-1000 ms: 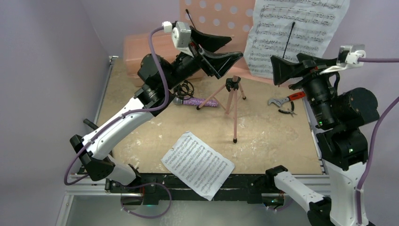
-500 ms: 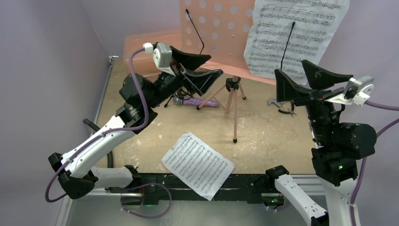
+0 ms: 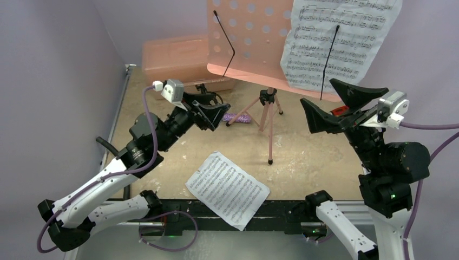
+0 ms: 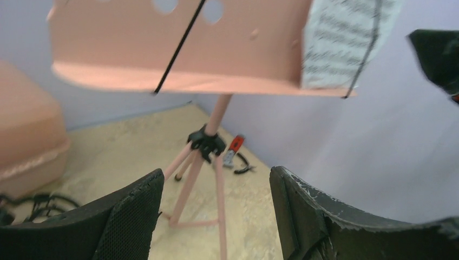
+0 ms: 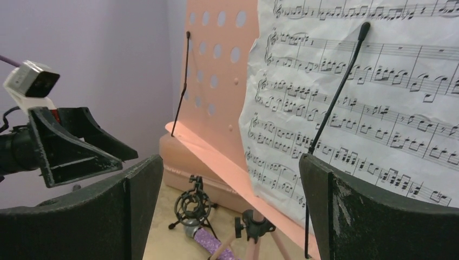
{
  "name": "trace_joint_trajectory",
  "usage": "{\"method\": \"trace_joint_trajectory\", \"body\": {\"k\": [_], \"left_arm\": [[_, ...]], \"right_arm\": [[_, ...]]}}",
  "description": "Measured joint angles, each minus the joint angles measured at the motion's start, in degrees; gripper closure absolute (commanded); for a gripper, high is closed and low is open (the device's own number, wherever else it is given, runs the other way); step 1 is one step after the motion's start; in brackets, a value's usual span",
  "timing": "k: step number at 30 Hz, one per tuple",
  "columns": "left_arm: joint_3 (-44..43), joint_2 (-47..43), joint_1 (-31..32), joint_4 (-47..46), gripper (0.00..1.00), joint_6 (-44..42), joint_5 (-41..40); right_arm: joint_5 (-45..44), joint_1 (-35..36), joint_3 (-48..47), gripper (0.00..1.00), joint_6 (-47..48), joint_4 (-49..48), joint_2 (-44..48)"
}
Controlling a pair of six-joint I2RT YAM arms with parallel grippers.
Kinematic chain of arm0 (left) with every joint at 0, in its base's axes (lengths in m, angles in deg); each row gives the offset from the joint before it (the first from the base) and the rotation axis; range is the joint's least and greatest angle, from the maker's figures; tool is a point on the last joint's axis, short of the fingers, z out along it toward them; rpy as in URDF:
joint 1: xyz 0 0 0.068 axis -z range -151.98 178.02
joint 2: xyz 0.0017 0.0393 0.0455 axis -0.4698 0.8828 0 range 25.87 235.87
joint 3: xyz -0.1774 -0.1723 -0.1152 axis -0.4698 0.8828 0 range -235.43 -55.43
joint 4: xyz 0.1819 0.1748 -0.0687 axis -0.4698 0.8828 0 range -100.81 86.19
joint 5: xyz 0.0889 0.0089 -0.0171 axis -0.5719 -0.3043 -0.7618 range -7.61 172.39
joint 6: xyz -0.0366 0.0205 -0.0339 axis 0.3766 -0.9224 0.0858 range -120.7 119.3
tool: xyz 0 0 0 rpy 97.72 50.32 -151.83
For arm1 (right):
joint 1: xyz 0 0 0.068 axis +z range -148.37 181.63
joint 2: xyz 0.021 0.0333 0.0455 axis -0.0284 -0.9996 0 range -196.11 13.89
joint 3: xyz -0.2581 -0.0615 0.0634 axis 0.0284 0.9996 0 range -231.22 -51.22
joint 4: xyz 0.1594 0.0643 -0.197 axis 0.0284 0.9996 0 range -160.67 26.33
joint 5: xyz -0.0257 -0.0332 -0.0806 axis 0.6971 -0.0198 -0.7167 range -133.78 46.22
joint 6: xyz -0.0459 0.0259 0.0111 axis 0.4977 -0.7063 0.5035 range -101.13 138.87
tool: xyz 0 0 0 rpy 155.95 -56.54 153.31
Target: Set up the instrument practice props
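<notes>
The pink perforated music stand (image 3: 254, 38) stands on tripod legs (image 3: 266, 122) at the back middle, with one white sheet-music page (image 3: 338, 38) clipped on its right half. A second page (image 3: 227, 188) lies flat at the table's near edge. The purple glitter microphone (image 3: 237, 117) lies behind the legs, beside the small black mic stand (image 5: 193, 208). My left gripper (image 3: 215, 111) is open and empty, left of the tripod. My right gripper (image 3: 330, 105) is open and empty, raised to the right of the stand. The stand also shows in the left wrist view (image 4: 178, 49).
A salmon-pink lidded case (image 3: 173, 57) sits at the back left. A red-handled tool (image 4: 234, 149) and black pliers (image 4: 244, 165) lie right of the tripod. Lilac walls close in the left, back and right sides.
My left gripper has pulled back and down from the stand's desk toward the table. My right gripper has drawn back and lowered. The stand and page stay put.
</notes>
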Motion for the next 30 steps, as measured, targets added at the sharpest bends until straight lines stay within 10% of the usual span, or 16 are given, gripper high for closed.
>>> {"method": "trace_joint_trajectory", "body": {"k": [30], "left_arm": [[22.6,-17.9,0.0,24.1,0.22,22.2,-23.6]], "right_arm": [[7.3,0.0,21.6,0.02,-7.8,16.9,13.8]]}}
